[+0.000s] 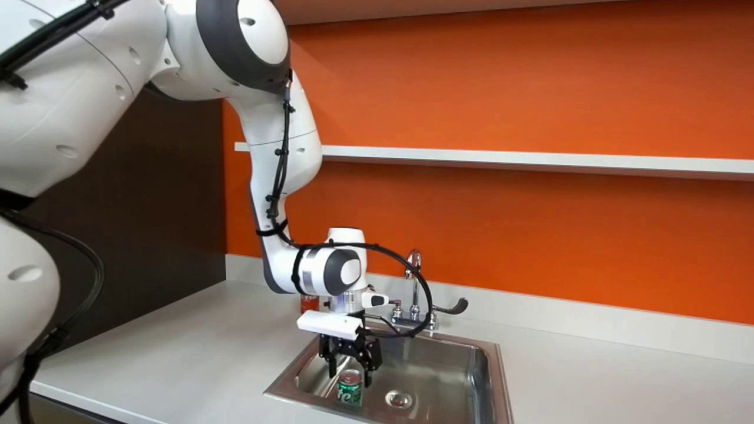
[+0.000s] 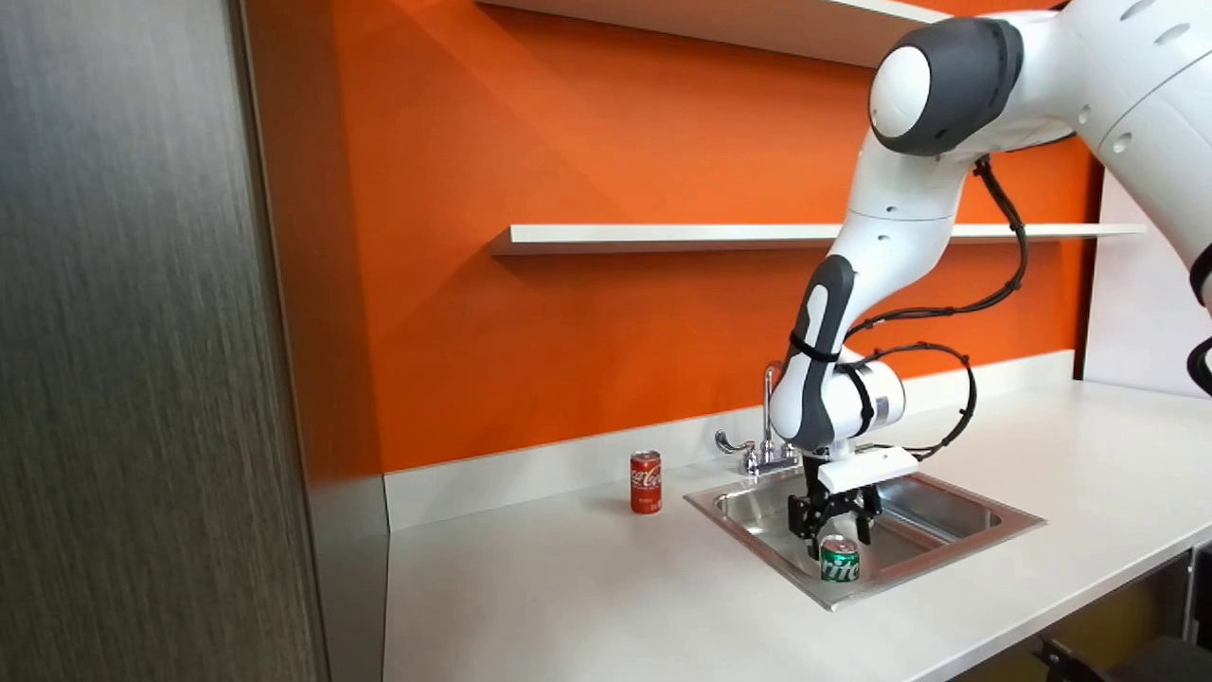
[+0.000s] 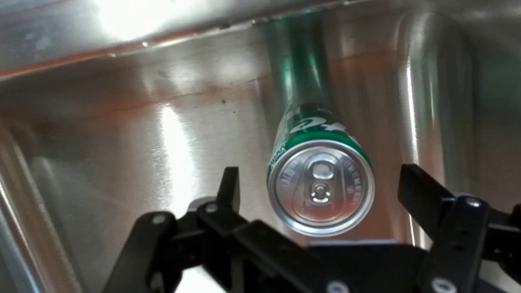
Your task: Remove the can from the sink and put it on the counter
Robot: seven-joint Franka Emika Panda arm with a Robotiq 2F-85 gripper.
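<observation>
Green with a silvery lid, upright on the floor of the sink (image 1: 499,383) and near one wall of it: the can (image 3: 322,173), not yet held. Above the sink floor, parted jaws, with the can between and, in the wrist view, a similar gap on each side; hard to tell how far past the lid. Probably time to settle the grasp. Come straight down toward the sink floor, with even gaps and well off that sink wall, until well below the lip. Close softly, only firmly enough to prevent a slip; thin metal, likely to dent under a hard squeeze. Then lift upright, with the base above the sink rim before any sideways travel, and steer away from the faucet (image 2: 768,445) at the far edge of the sink. Lower gently onto the worktop (image 2: 568,606) beside the sink, well apart from the red can (image 2: 646,483).
</observation>
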